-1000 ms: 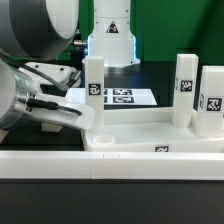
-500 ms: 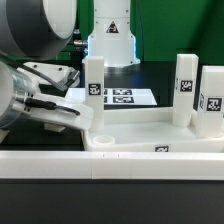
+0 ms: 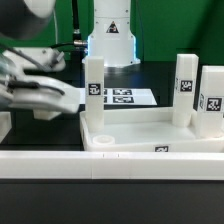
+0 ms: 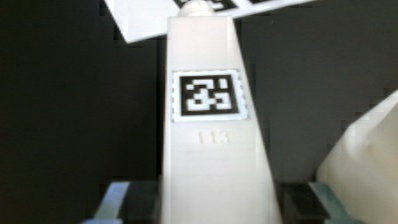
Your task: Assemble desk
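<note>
We see the desk top (image 3: 150, 135), a smooth white plastic tray with a raised rim and a round socket at its corner, lying on the dark surface (image 3: 110, 195). One square white leg (image 3: 94, 92) with a black-and-white tag stands upright in its corner at the exterior view's left; two more tagged legs (image 3: 197, 95) stand at the right. Behind lies the flat marker board (image 3: 125, 97). Our arm reaches in low from the exterior view's left, and its tool (image 4: 210, 195) is closed on a leg (image 4: 212, 110), fingers (image 4: 121, 198) on both sides.
</note>
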You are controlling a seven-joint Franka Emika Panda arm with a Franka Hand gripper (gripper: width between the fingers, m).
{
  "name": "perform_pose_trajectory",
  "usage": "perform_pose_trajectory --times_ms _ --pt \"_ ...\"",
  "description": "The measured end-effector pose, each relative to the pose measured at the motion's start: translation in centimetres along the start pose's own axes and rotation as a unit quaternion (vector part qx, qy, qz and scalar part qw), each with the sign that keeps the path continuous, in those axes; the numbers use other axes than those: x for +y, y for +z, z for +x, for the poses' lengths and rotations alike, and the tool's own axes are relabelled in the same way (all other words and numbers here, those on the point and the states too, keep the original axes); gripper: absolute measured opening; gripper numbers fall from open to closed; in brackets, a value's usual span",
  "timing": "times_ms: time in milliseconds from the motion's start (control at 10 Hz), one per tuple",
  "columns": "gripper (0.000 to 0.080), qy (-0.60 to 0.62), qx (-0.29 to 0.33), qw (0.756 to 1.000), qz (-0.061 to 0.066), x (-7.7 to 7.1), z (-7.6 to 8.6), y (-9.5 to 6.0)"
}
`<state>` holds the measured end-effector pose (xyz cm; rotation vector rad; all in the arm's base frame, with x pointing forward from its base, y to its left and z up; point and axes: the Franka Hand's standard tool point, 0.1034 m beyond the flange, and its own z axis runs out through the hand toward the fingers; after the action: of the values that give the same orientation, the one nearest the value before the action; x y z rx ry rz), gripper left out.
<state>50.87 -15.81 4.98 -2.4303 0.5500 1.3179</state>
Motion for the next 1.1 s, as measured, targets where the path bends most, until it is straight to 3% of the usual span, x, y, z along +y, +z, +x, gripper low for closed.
perform_pose_trajectory --times_ms 200,300,400,600,1000,1100 --pt "0.0288 -0.013 0.008 1.000 -0.011 -1.7 -2.7 -2.9" --pt "0.0289 -0.019 0.043 0.999 -0.014 -1.7 -1.6 -3.6" --pt "0.0289 -0.018 0.046 0.999 -0.013 -1.6 -1.4 -3.4" --pt "0.0289 -0.027 0.111 0.993 -0.016 -2.1 -0.4 -4.9" --pt "0.0289 -0.057 0.219 0.974 -0.013 -4.5 -3.4 -9.8" --pt "0.0289 -0.060 0.264 0.963 -0.016 -5.1 -3.0 -10.9"
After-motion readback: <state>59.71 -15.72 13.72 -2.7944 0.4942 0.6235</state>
